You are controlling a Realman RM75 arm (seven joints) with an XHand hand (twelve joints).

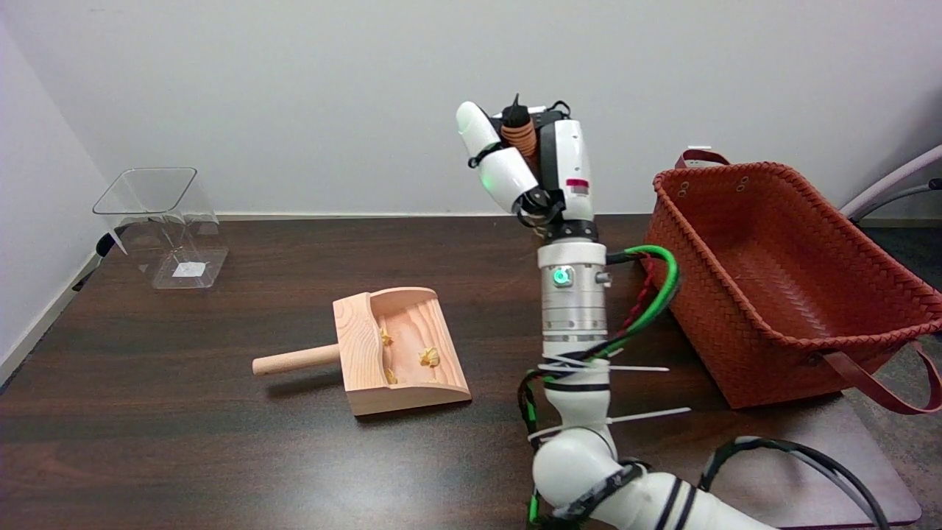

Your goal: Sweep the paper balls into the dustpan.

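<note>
The dark table (184,412) carries a woven red basket (780,287) at right and a clear container (162,228) at far left. The wooden dustpan (401,353) lies centre, three paper balls (429,357) inside it. My right hand (526,165), raised, grasps a small brush (519,132).

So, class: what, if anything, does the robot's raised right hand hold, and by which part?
The right hand grips a small brown ribbed handle, probably the brush's; the rest is hidden.

Dark wooden table (184,442) with wooden dustpan (397,353), clear plastic container (165,224), woven red-brown basket (787,280)
</note>
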